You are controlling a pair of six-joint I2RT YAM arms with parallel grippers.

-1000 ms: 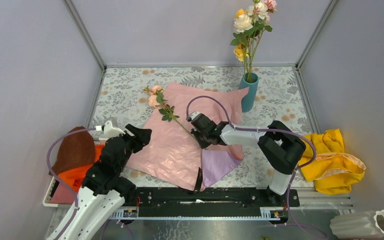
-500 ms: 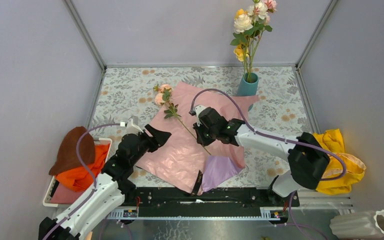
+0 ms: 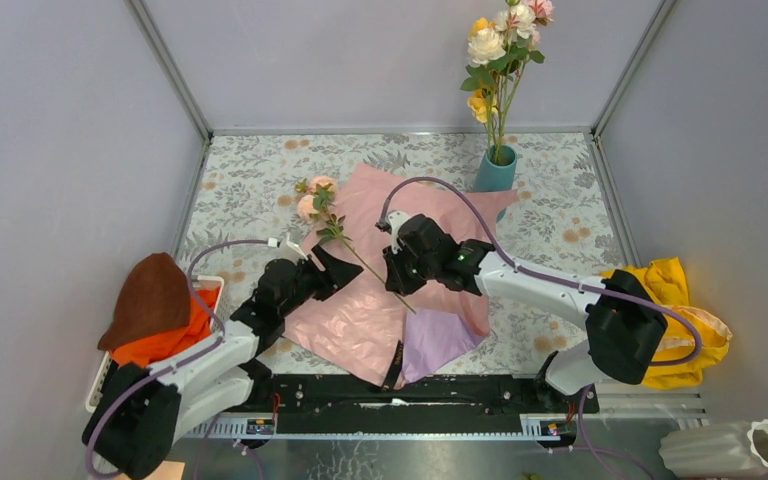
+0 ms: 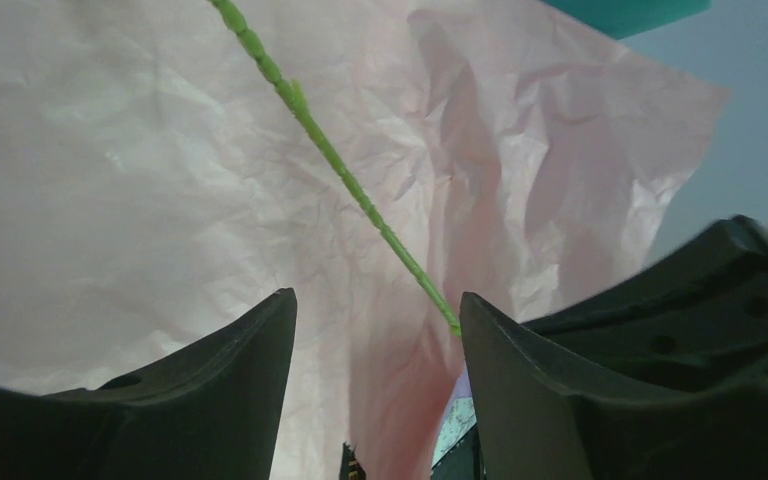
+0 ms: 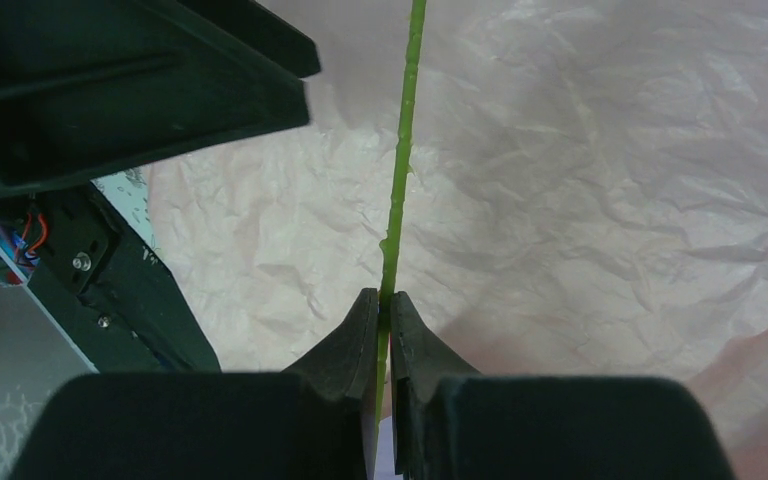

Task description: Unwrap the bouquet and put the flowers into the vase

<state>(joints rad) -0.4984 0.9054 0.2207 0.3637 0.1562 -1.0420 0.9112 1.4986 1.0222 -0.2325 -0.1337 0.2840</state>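
Left gripper (image 4: 375, 310) had swung in, jaws apart, over the crinkly pink paper sheet (image 3: 358, 312), right gripper (image 5: 380, 318) pinching the green-stemmed pink rose (image 3: 321, 204) just above it, presumably headed for the slim teal vase (image 3: 496, 173) at its far corner.

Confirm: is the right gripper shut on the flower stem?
Shut. The right gripper pinches the green stem between both fingers, no gap showing.

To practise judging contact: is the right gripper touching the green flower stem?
Touching. The right wrist view shows the right gripper pinched shut on the green stem, both fingertips pressed against it with no gap.
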